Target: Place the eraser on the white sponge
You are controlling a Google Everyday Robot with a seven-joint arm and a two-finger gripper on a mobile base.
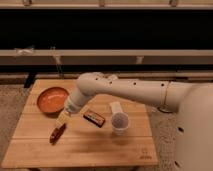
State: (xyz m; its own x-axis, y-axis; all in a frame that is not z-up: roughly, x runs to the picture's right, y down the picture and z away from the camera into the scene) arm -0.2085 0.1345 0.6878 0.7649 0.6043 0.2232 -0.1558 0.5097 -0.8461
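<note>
The eraser (pixel 94 118), a small flat dark block with reddish edges, lies on the wooden table (pixel 80 147) near its middle. Just to its right, the white sponge (pixel 116 107) rests on the table, partly behind a translucent cup. My arm reaches in from the right and bends down to the left. My gripper (pixel 61 121) hangs left of the eraser, a short way from it, high above the table. The gripper looks open and holds nothing.
An orange bowl (pixel 52 99) sits at the table's back left. The translucent whitish cup (pixel 120 122) stands right in front of the sponge. Behind the table run a dark wall and light horizontal rails. The robot's white body fills the right side.
</note>
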